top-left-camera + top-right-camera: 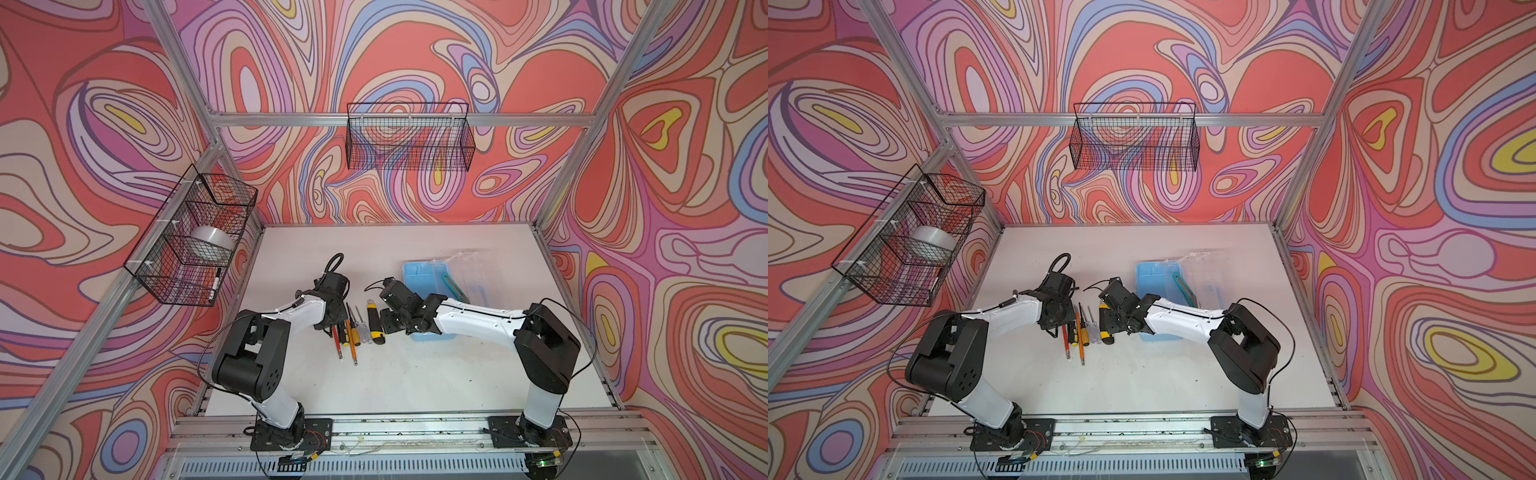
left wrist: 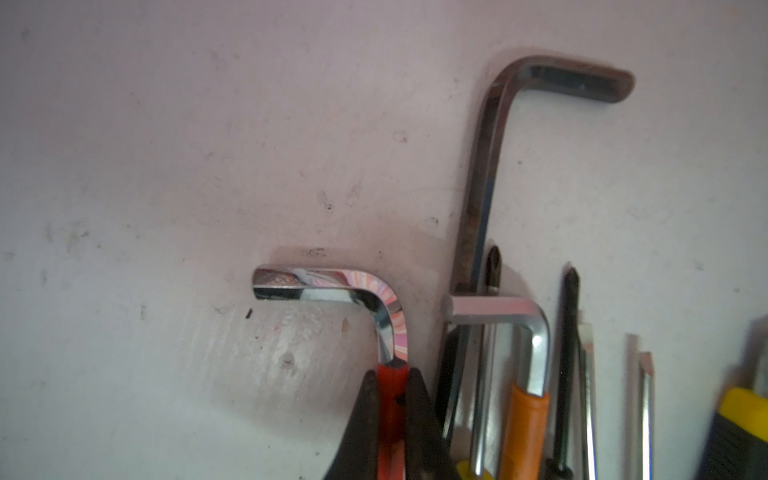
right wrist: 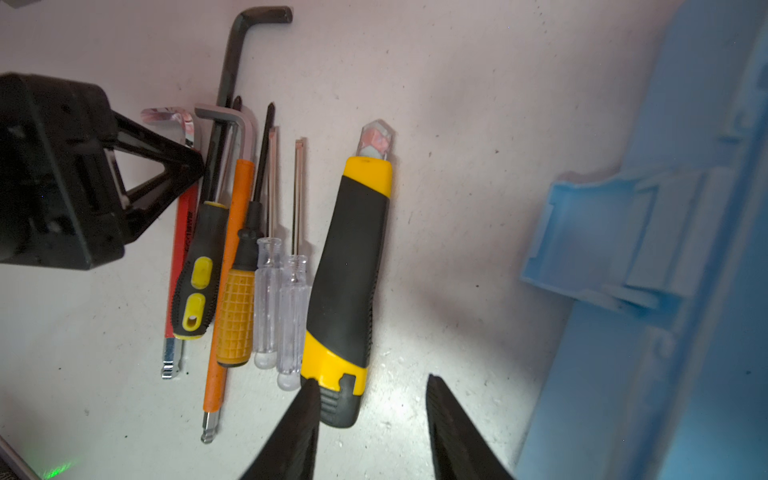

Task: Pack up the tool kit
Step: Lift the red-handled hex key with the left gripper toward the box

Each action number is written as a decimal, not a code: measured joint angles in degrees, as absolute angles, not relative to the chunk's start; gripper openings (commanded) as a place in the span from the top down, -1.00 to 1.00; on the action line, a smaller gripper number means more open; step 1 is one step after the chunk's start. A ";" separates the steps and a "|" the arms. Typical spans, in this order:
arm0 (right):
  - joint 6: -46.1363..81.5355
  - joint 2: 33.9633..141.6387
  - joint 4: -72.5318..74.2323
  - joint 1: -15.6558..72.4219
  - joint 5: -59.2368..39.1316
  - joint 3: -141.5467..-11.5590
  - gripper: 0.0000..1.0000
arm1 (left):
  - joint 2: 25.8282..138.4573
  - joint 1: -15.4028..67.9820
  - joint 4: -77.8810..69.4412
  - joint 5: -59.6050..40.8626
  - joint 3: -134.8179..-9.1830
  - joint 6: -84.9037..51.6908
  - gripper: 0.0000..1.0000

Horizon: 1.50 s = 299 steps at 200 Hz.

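My left jaws pinch the red-sleeved hex key [image 2: 384, 316], leftmost in the tool row [image 1: 356, 332] on the counter [image 1: 415, 374]. My right jaws — partly open — hover over the utility knife [image 3: 349, 270] (its near end). The light-blue box [image 1: 417, 277] sits just right, lid open.

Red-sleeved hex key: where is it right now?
The red-sleeved hex key lies leftmost in the tool row in both top views, beside the black-and-yellow screwdriver, its sleeve pinched by the left gripper.
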State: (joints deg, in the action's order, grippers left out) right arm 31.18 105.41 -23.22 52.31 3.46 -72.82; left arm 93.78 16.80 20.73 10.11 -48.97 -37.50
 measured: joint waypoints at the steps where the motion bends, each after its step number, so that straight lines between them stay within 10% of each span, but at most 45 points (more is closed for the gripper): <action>1: 31.18 105.38 -23.18 52.31 3.44 -72.77 0.13 | 93.78 16.80 20.75 10.11 -48.97 -37.50 1.00; 299: 33.69 87.35 -20.16 42.24 2.33 -63.11 0.13 | 73.08 27.35 28.05 -6.11 -55.64 -39.90 1.00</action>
State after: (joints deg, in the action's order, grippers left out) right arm 33.69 87.35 -20.16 42.24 2.33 -63.11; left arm 73.08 27.35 28.05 -6.11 -55.64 -39.90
